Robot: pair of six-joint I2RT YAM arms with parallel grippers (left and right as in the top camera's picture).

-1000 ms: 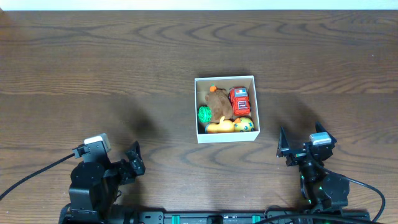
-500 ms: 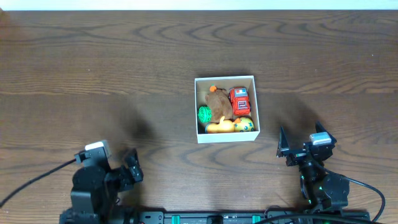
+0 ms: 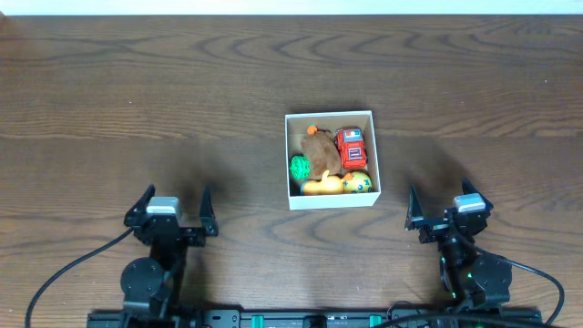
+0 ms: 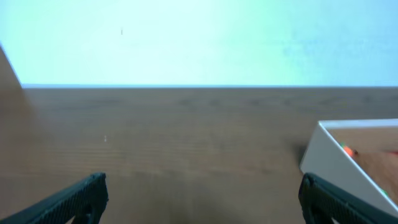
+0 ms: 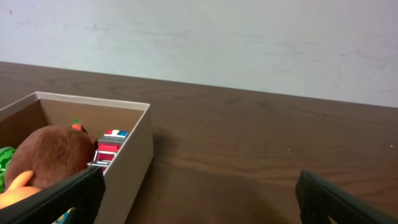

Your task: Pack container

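Left gripper (image 4: pixel 202 186): jaws wide, empty; container (image 3: pixel 331 201) ahead to its right. Right gripper (image 5: pixel 199 182): jaws wide, empty; container ahead-left.

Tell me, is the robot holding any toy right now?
No. The left pincer and right pincer are both open and empty; the toys sit inside the container.

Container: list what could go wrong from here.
1. In the right wrist view, the brown plush seems to bulge up near the rim of the container. Tilting or jolting the container might spill it.
2. The left gripper and right gripper are both open and raised nearby. A careless sweep could knock the thin-walled container.
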